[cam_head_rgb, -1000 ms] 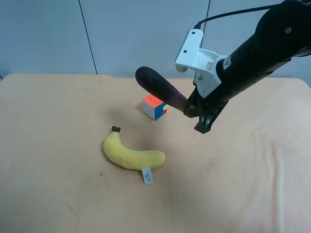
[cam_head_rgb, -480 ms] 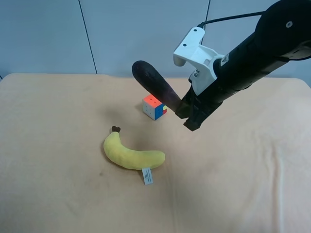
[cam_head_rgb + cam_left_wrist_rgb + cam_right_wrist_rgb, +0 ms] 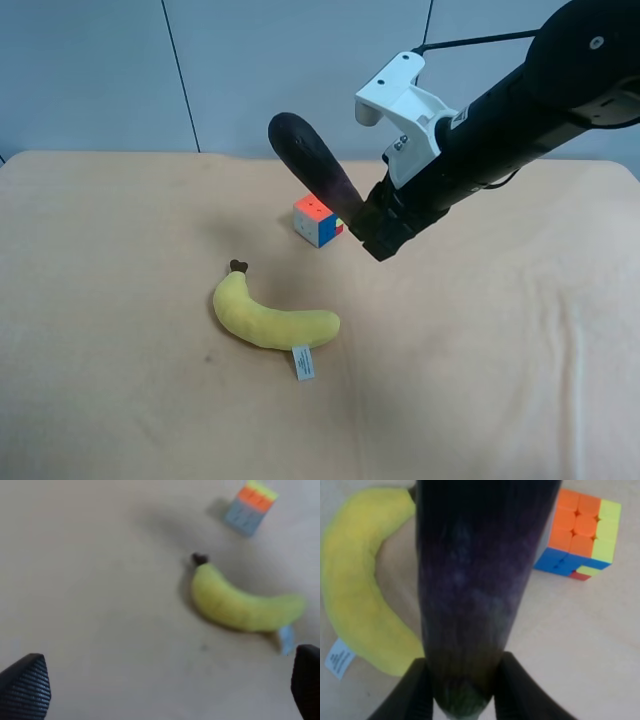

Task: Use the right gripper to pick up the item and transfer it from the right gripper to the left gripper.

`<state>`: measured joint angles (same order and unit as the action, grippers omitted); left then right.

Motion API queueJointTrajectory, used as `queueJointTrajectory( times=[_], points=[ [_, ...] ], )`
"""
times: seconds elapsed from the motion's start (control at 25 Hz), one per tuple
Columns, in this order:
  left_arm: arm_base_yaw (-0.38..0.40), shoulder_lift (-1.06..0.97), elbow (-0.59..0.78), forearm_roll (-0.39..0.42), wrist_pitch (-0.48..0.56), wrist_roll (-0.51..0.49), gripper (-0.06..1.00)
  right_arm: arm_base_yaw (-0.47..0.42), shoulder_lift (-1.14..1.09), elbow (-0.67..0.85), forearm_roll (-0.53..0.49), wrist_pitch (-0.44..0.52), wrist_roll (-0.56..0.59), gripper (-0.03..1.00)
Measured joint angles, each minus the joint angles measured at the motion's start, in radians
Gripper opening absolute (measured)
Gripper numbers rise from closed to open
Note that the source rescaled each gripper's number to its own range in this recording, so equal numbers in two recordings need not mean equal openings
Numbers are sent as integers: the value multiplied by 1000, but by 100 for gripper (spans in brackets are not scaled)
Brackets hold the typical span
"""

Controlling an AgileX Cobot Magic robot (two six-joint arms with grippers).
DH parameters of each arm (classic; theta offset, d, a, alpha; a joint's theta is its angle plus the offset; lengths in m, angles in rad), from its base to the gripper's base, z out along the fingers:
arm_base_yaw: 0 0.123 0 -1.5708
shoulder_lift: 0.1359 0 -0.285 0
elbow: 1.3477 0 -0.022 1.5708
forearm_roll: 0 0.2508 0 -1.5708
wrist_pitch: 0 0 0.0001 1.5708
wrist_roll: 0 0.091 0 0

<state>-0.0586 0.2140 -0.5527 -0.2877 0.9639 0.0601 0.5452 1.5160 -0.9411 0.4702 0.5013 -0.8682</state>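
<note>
The item, a dark purple toy eggplant (image 3: 315,170), hangs in the air above the table, tilted with its rounded end up and toward the exterior high view's left. My right gripper (image 3: 372,228), on the black arm with the white housing, is shut on its lower end. In the right wrist view the eggplant (image 3: 475,580) fills the middle, with the right gripper (image 3: 462,690) clamped around its greenish stem end. My left gripper (image 3: 167,682) is open over the table, with only its two fingertips (image 3: 25,685) showing and nothing between them. The left arm is out of the exterior high view.
A yellow plush banana (image 3: 270,318) with a white tag lies on the tan tablecloth (image 3: 120,300), below and left of the eggplant. A multicoloured puzzle cube (image 3: 318,220) sits just behind it, under the eggplant. The left wrist view looks down on the banana (image 3: 240,605) and cube (image 3: 250,507).
The right arm has carried the eggplant a little up and toward the exterior high view's left, drawing its gripper closer to the cube. Banana and cube have not moved.
</note>
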Motion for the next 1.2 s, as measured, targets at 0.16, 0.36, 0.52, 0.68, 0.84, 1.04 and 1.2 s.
queueJointTrajectory(
  times=[0.16, 0.36, 0.52, 0.68, 0.84, 1.04, 1.2],
  points=[
    [0, 95, -19, -152, -119, 3, 93, 0, 0, 0, 0, 0, 0, 0],
    [0, 192, -19, -417, -219, 112, 93, 0, 0, 0, 0, 0, 0, 0],
    [0, 270, -19, -676, -256, 293, 93, 0, 0, 0, 0, 0, 0, 0],
    [0, 373, -19, -860, -268, 457, 93, 0, 0, 0, 1, 0, 0, 0],
    [0, 489, -19, -906, -307, 568, 93, 0, 0, 0, 2, 0, 0, 0],
    [0, 631, -19, -944, -350, 674, 93, 0, 0, 0, 2, 0, 0, 0],
    [0, 724, -19, -1035, -380, 785, 93, 0, 0, 0, 2, 0, 0, 0]
  ],
)
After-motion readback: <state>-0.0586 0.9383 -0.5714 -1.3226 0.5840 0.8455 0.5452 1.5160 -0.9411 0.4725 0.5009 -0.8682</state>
